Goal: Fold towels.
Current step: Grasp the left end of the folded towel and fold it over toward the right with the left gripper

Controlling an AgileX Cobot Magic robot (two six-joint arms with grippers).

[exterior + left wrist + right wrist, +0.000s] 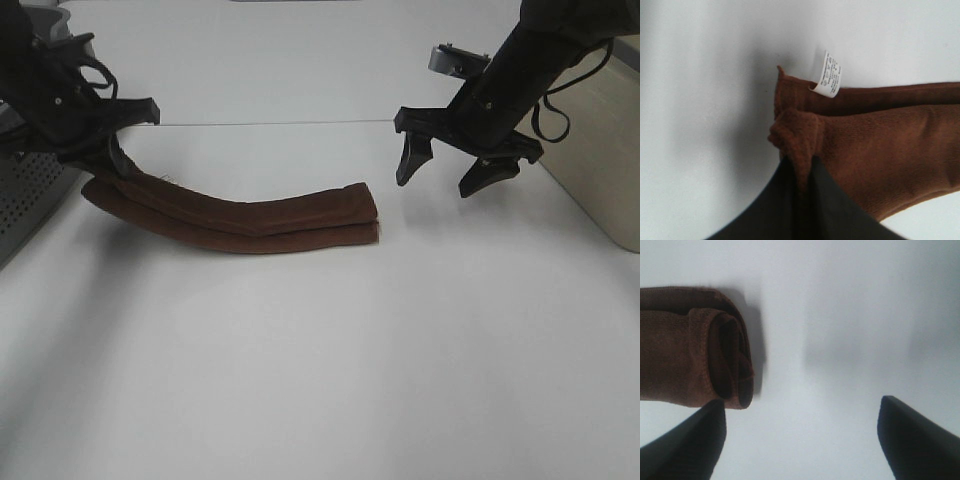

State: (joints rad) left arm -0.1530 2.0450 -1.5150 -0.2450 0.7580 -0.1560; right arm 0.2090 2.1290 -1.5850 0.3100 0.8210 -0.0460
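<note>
The long reddish-brown terry towel [250, 215] lies left-to-right across the frame's middle on the white desk [400, 350]; the left claw [108, 160] pinches its raised left end; the right claw [458, 172], gaping empty, hangs just upper right of its free end.

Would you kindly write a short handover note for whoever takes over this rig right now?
Left hand: shut on the tagged end of the towel, at the left of the table.
Right hand: open, above the table just beyond the towel's other end, touching nothing.
Done: towel folded lengthwise into a narrow strip, lying curved on the table.
Left: probably grip the free end and fold the strip end to end.
</note>
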